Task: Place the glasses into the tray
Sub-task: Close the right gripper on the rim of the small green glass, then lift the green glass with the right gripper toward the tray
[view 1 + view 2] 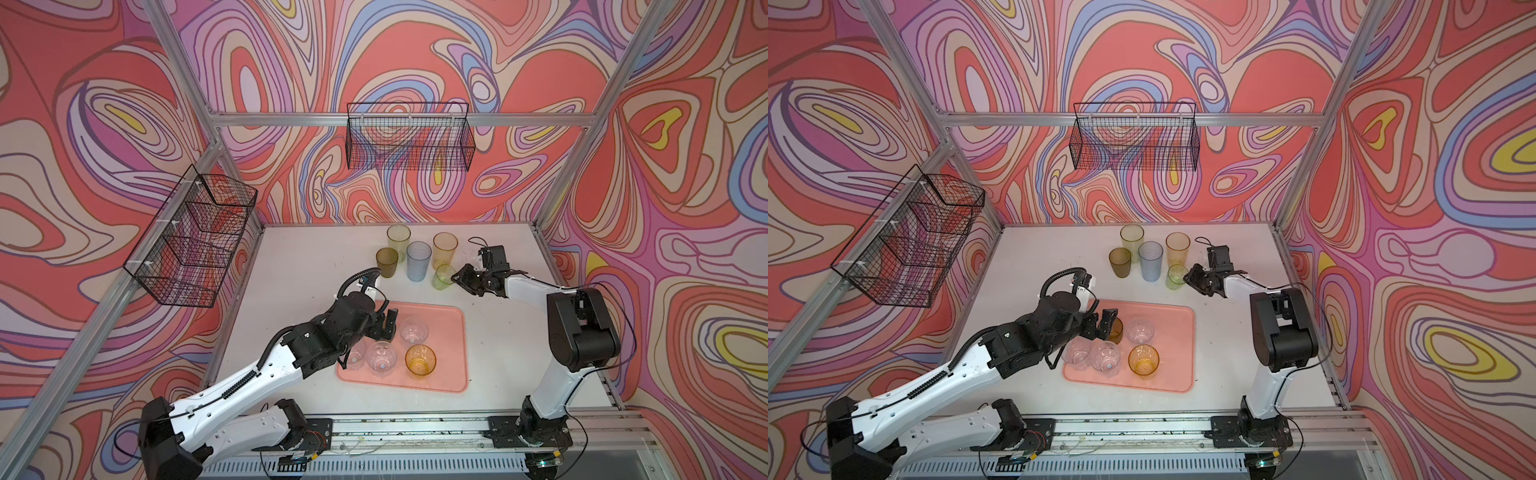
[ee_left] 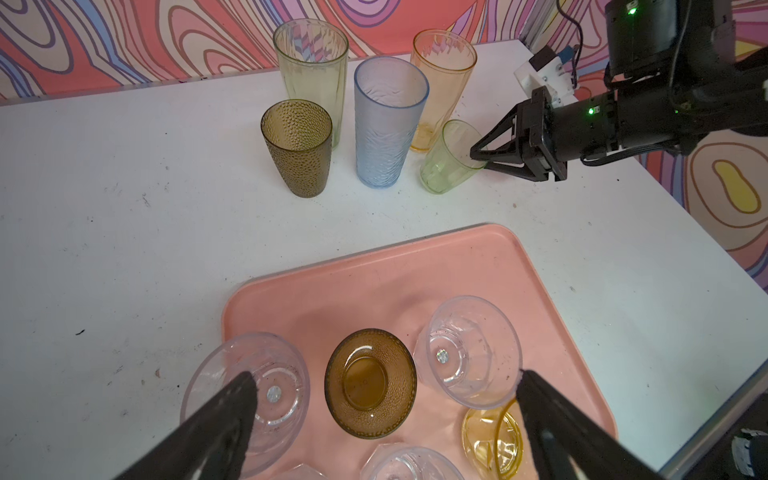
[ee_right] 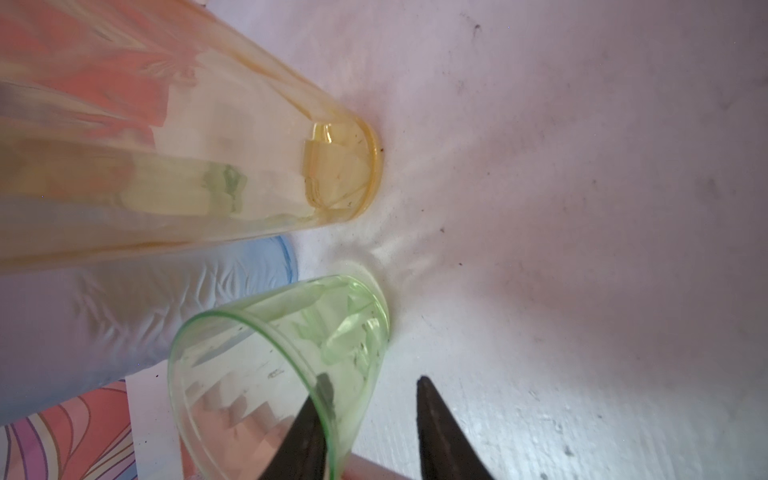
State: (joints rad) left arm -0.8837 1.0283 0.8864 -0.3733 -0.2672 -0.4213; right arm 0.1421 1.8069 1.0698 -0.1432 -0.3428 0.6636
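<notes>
Scuffed white tabletop (image 1: 299,266) enclosed by swirl-patterned walls (image 1: 415,62); pink tray (image 1: 449,324) in front.
Top views: green glass (image 1: 442,278) behind tray, long axis tilted, mouth toward right gripper (image 1: 456,277). Left wrist: left gripper (image 2: 386,380) spread wide, empty, over tray. Right wrist: part-open jaws straddle its rim.

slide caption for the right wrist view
Right gripper straddling rim of short translucent green tumbler, one finger inside, beside tall orange tumbler and tall blue-grey tumbler on white table

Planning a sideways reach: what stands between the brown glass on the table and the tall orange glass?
The tall blue-grey glass stands between the brown glass and the orange glass, shown in both top views.
</notes>
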